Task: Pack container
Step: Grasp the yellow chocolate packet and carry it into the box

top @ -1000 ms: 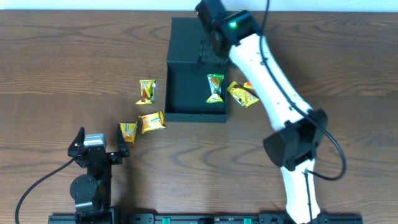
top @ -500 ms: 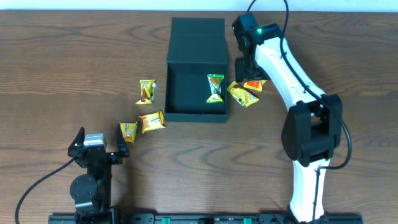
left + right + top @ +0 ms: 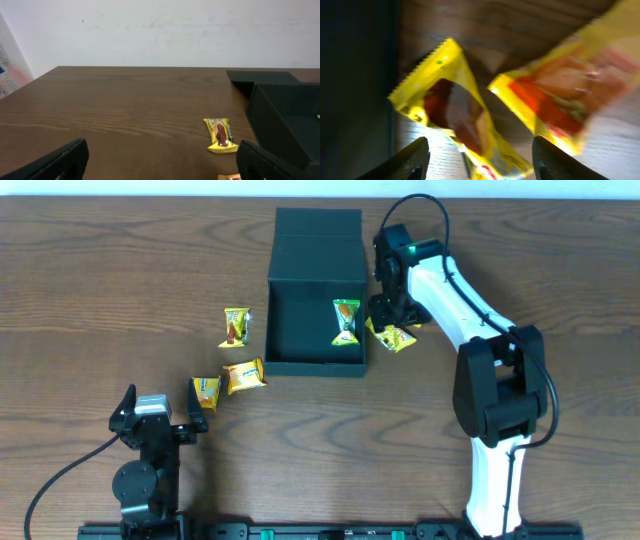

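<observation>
Spreading under everything is the brown desk (image 3: 100, 260). The container (image 3: 300, 340) sits toward its 12 o'clock edge, open, with the lid flap laid back on the far side. One green packet (image 3: 346, 320) lies inside by the 3 o'clock wall.

The right pincer (image 3: 386, 312) hangs just outside that wall, and the step in hand looks like picking up a snack there. To do it well, I judge it should descend centred on the yellow packet (image 3: 454, 115). It should stay clear of the container wall at 9 o'clock and the red-orange packet (image 3: 570, 85) at 3 o'clock, so only one packet is pinched.

Its jaws stand wide, straddling the yellow packet and gripping nothing; whether they touch it I cannot tell. The left pincer (image 3: 160, 162) rests at the desk's 7 o'clock, likewise wide and empty.
</observation>
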You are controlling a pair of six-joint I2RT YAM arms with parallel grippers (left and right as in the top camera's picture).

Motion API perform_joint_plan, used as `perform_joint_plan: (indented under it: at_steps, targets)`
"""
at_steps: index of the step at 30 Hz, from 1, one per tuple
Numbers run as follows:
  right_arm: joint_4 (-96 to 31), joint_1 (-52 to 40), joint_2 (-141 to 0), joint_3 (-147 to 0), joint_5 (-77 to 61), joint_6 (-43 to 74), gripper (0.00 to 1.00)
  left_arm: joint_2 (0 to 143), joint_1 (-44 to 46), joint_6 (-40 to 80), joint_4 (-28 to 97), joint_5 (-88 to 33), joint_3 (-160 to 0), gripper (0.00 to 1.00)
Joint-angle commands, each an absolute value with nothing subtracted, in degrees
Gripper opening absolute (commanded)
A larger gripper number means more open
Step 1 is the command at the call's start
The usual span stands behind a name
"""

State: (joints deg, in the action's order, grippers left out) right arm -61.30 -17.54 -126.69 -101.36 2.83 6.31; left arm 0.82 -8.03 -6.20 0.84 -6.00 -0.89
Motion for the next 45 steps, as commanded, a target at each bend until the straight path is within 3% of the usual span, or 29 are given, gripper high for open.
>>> perform_joint_plan:
  at_steps: [1,7,8,11,13,19,26,36,45]
  targets:
    - [-59.61,-17.17,-126.65,-98.76,-0.49,3.31,0.66,0.64,-8.23,-6.0,3.79,-7.05,-0.3,0.95]
    - [-58.02,-17.17,-126.65,-96.25,-0.45,2.87,0.62,0.64,-8.23,-6.0,3.79,-7.05,-0.3,0.95]
    - [-57.98,-17.17,-126.65,-96.2,-0.45,2.87,0.58,0.64,-8.23,-6.0,3.79,-7.05,-0.3,0.95]
    - [-58.0,-17.17,-126.65,-96.2,-0.45,2.87,0.33,0.64,-8.23,-6.0,3.79,-7.05,-0.3,0.95]
    - [-58.02,-17.17,-126.65,-96.2,-0.45,2.9,0.21,0.64,-8.23,-6.0,3.79,-7.05,-0.3,0.95]
    - [-58.06,-17.17,-126.65,-96.23,-0.47,2.96,0.02,0.64,-8.23,-6.0,3.79,-7.05,-0.3,0.96]
    - [-63.11,-17.17,-126.63,-102.98,-0.45,5.74,0.01,0.64,-8.23,-6.0,3.79,-7.05,-0.3,0.95]
    - [-73.87,-18.22,-126.63,-125.93,-0.34,18.33,0.01,0.64,-8.23,-6.0,3.79,-7.05,-0.3,0.95]
    - [-72.44,-30.48,-126.69,-127.63,5.08,31.18,0.02,0.64,-8.23,-6.0,3.79,-7.05,-0.3,0.95]
